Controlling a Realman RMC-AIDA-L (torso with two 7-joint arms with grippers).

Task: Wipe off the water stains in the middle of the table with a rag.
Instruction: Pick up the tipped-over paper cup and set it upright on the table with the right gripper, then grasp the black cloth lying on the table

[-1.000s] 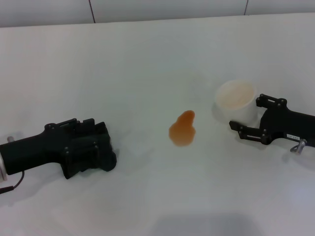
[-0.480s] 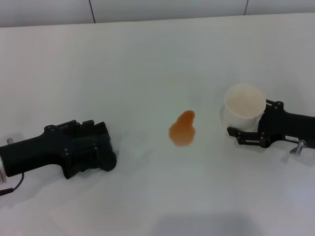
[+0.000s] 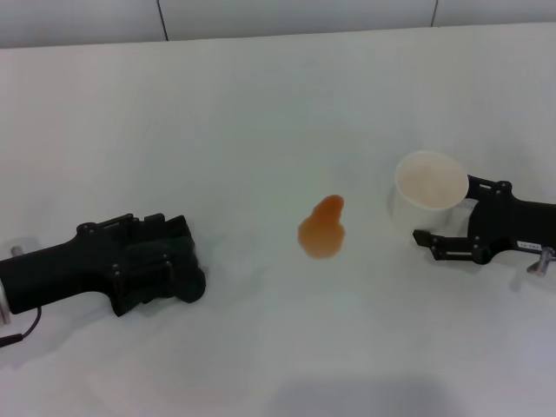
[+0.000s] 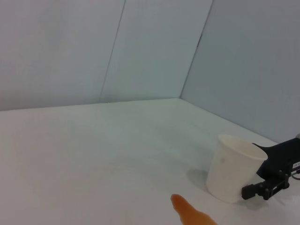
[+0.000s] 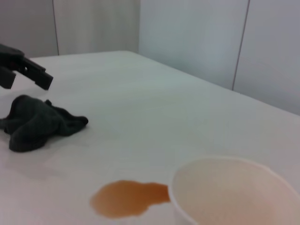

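A: What lies nearest the robot?

B: Bare white table (image 3: 261,104), matte and plain. The two arms come next, one on each side.

A: Where is the left one?

B: The left gripper (image 3: 178,265) lies low over the table on the robot's left, well apart from the spill. In the right wrist view the rag (image 5: 35,123), dark and crumpled, lies on the table just below its black fingers (image 5: 28,70). From the head the gripper body covers most of the cloth. The fingers stand parted and hold nothing.

A: And the right?

B: The right gripper (image 3: 452,221) is on the robot's right, its two black fingers spread on either side of a white paper cup (image 3: 427,189). Whether they press the cup wall I cannot tell; they look loose beside it. The cup stands upright, mouth up.

A: The water stains?

B: One glossy orange blot (image 3: 323,229), pear-shaped, in the middle of the table, between the two grippers. It is near the cup but apart from it, and well apart from the rag. It has not been wiped.

A: Any writing to read?

B: A small pale label shows on the right arm, too small to read. The cup is plain.

A: Farthest off?

B: Pale wall panels (image 3: 295,16) beyond the table's far edge.
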